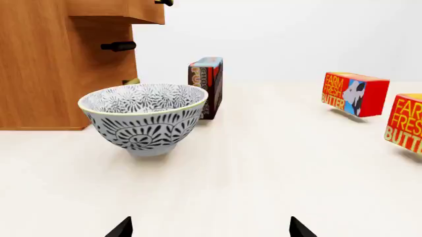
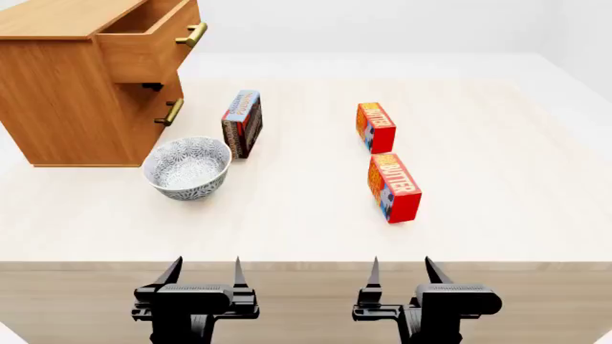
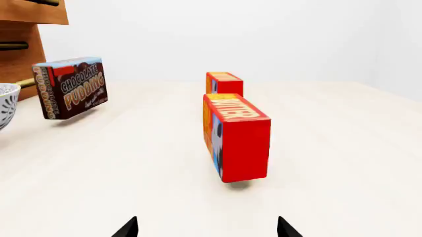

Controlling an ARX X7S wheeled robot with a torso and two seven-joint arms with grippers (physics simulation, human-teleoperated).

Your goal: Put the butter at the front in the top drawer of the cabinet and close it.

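Observation:
The butter at the front is a red carton standing on edge on the pale table, nearest me in the right wrist view and at the left wrist view's edge. A second alike carton stands behind it. The wooden cabinet sits at the far left with its top drawer pulled out. My left gripper and right gripper hang open and empty at the table's front edge, well short of the cartons.
A patterned bowl stands in front of the cabinet, straight ahead of my left gripper. A chocolate pudding box stands on edge just behind the bowl. The lower drawer's brass handle sticks out beside it.

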